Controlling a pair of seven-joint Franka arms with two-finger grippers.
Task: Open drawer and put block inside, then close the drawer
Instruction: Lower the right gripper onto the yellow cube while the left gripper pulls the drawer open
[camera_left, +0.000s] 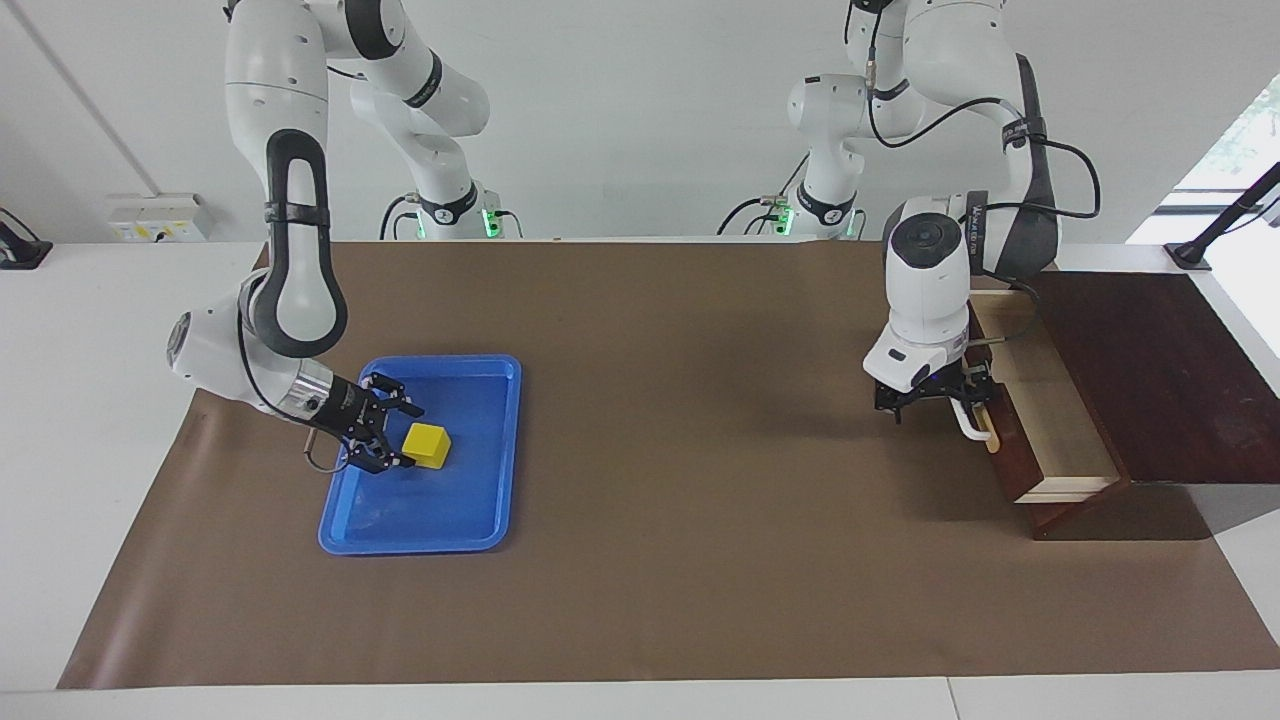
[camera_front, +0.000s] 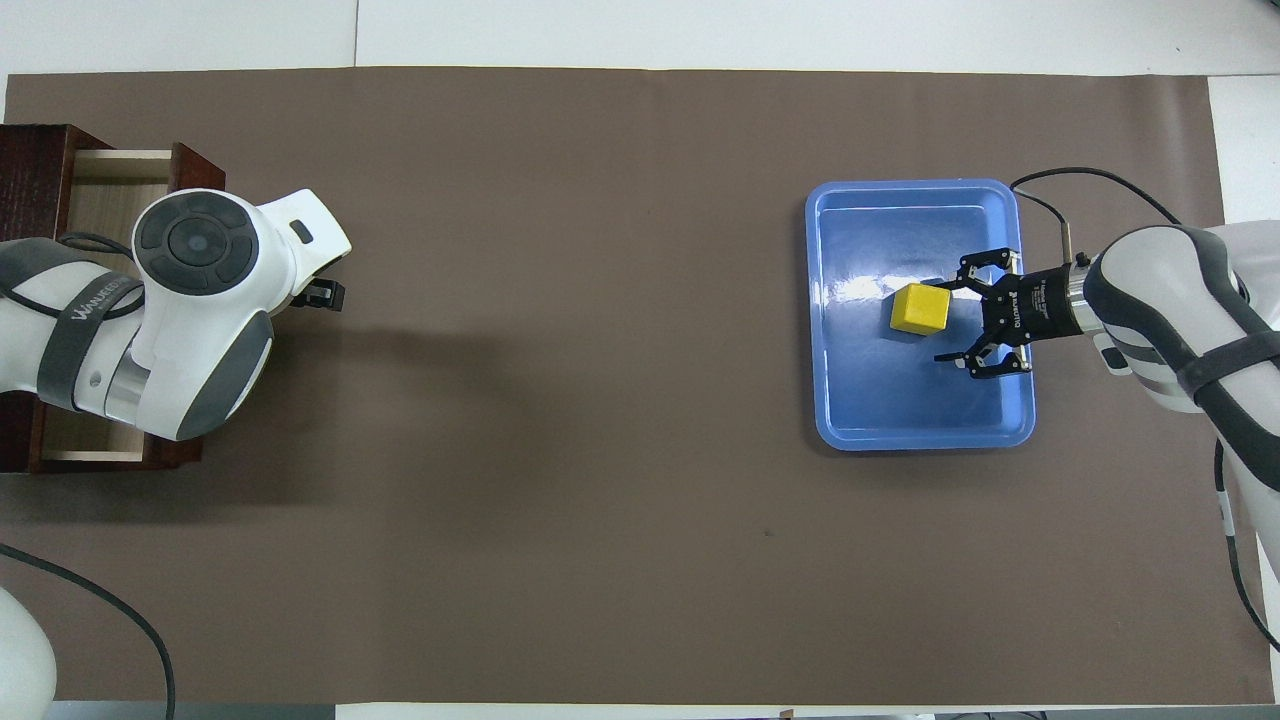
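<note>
The yellow block (camera_left: 427, 445) (camera_front: 920, 308) lies in the blue tray (camera_left: 470, 510) (camera_front: 920, 420), slightly turned. My right gripper (camera_left: 401, 438) (camera_front: 946, 320) is low in the tray and open. Its fingers stand on either side of the block's near face, and one fingertip (camera_front: 955, 283) touches a corner. The dark wooden drawer (camera_left: 1045, 410) (camera_front: 105, 185) is pulled well out, showing its pale interior. My left gripper (camera_left: 935, 398) is at the white handle (camera_left: 972, 422) with its fingers apart around it. In the overhead view the hand hides the handle.
The drawer's dark cabinet (camera_left: 1150, 370) (camera_front: 35, 160) stands at the left arm's end of the table. A brown mat (camera_left: 700, 480) covers the table between tray and drawer. A black cable (camera_front: 1090, 180) loops over the tray's edge by the right wrist.
</note>
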